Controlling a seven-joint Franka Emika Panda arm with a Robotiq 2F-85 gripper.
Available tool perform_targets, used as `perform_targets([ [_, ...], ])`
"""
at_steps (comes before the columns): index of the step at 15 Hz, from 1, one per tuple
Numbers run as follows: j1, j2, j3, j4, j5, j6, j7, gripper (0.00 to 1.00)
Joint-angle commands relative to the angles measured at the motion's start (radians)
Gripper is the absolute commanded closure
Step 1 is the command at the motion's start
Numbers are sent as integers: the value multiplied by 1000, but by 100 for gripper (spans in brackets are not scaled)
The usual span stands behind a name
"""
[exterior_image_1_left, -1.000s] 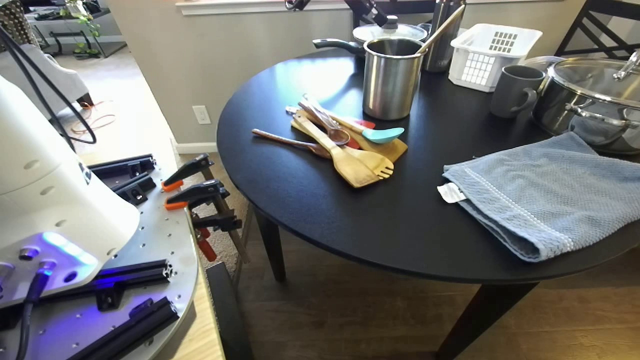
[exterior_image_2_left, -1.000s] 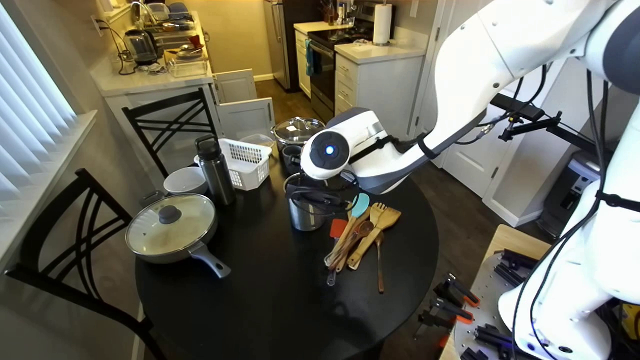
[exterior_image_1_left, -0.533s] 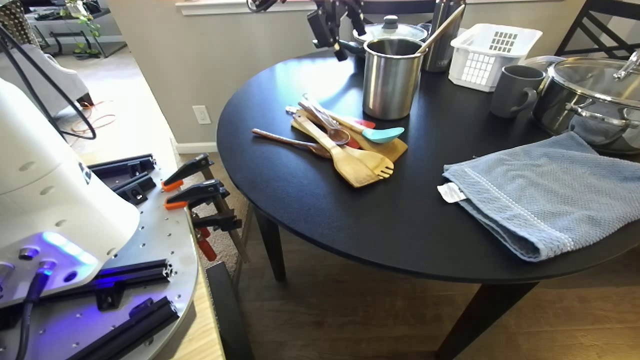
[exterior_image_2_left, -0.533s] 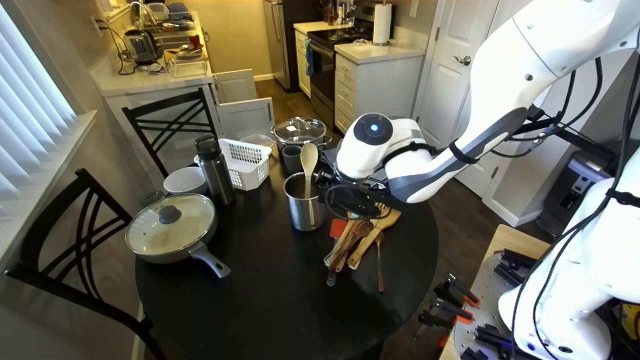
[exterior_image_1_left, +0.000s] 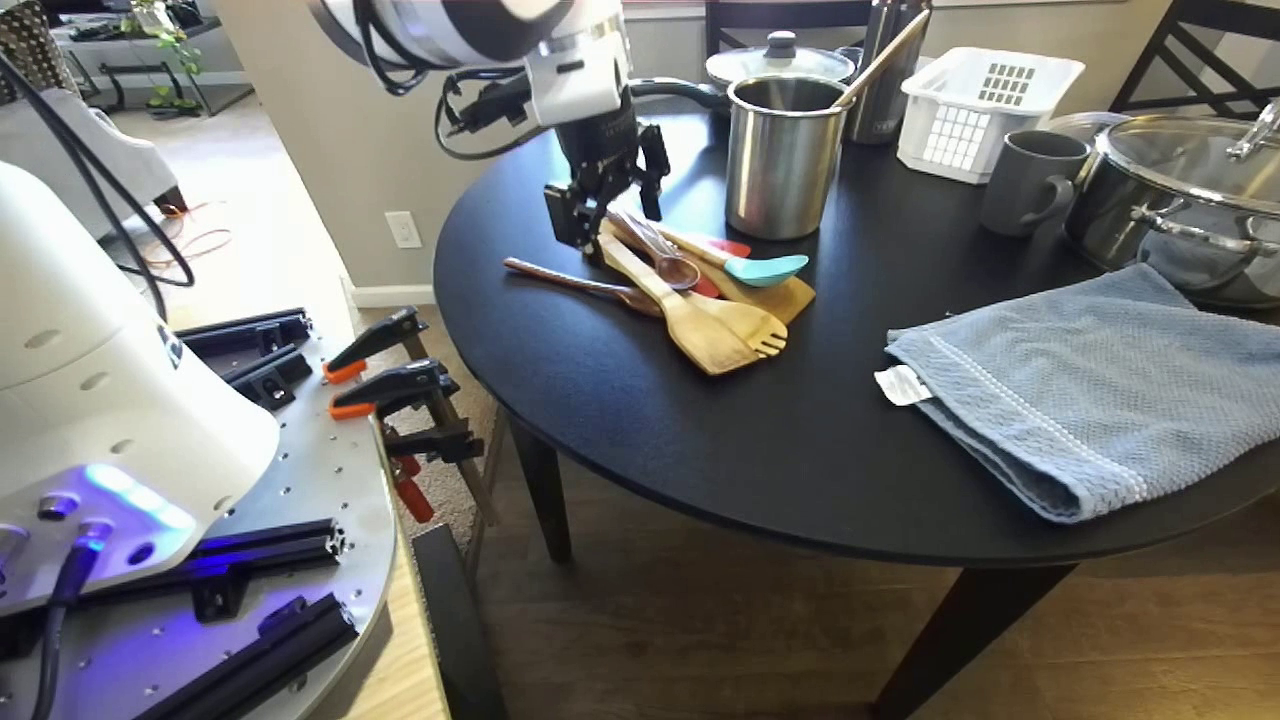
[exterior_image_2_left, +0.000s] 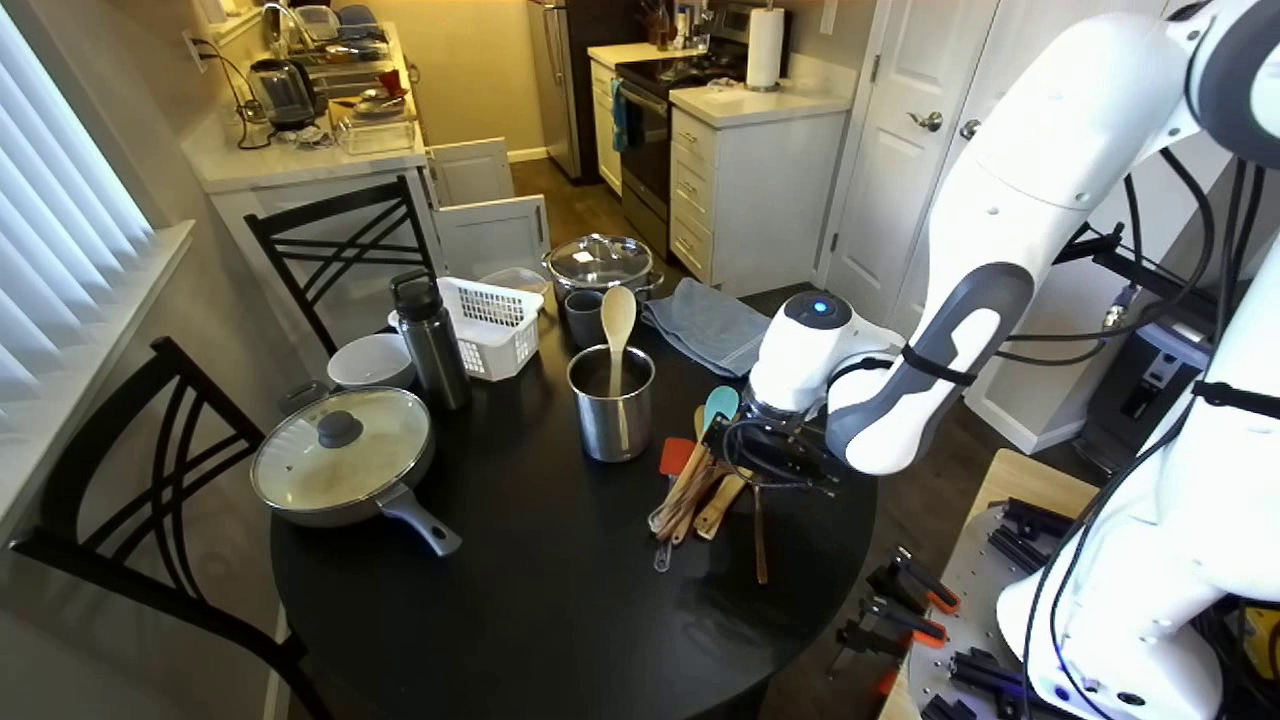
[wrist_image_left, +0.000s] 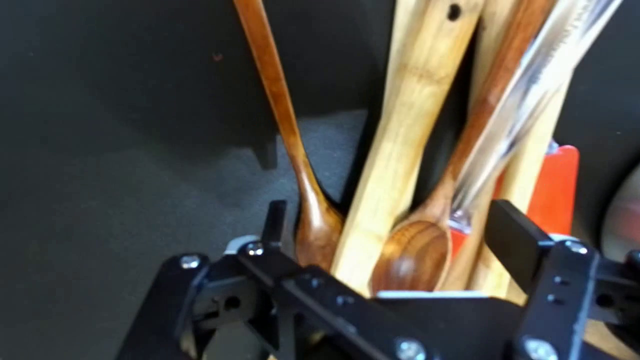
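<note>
Claw (wrist_image_left: 395, 217) released: jaws wide apart, nothing gripped, hanging over the pile of utensils (exterior_image_2_left: 700, 480) on the round black table (exterior_image_1_left: 650, 430). Contact with any utensil: cannot tell.

Wrist view: pale wooden spatula (wrist_image_left: 400, 150) and dark-bowled spoon (wrist_image_left: 412, 257) show beneath the gap between the jaws; slim brown spoon (wrist_image_left: 294, 140) toward the gap's left side.

In an exterior view the pale wooden spatula lies on top, its head toward near right; forked wooden utensil (exterior_image_1_left: 768, 335) partly under it; turquoise-headed utensil (exterior_image_1_left: 768, 270) at the pile's far right; handle of the slim brown spoon points left. Red spatula (exterior_image_2_left: 676, 456) at the pile's left edge in an exterior view.

Surroundings: steel canister (exterior_image_1_left: 785, 180) upright just beside the pile, a wooden spoon (exterior_image_2_left: 618, 318) leaning in it. Blue-grey towel (exterior_image_1_left: 1090, 390) at near right in an exterior view; grey mug (exterior_image_1_left: 1030, 185) and lidded stockpot (exterior_image_1_left: 1120, 220) beyond it. Lidded frying pan (exterior_image_2_left: 345, 460), steel bottle (exterior_image_2_left: 435, 345) and white basket (exterior_image_2_left: 515, 350) stand left of the canister in an exterior view.
</note>
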Motion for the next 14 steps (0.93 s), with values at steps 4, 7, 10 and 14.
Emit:
perform_targets([
  [4,-397,173,336,0,195,94,-214,0],
  [7,-564,161,461,4,174,64,-232,0],
  [10,-704,123,593,-8,170,53,-251,0],
  [14,-840,109,737,-6,170,15,-250,0],
])
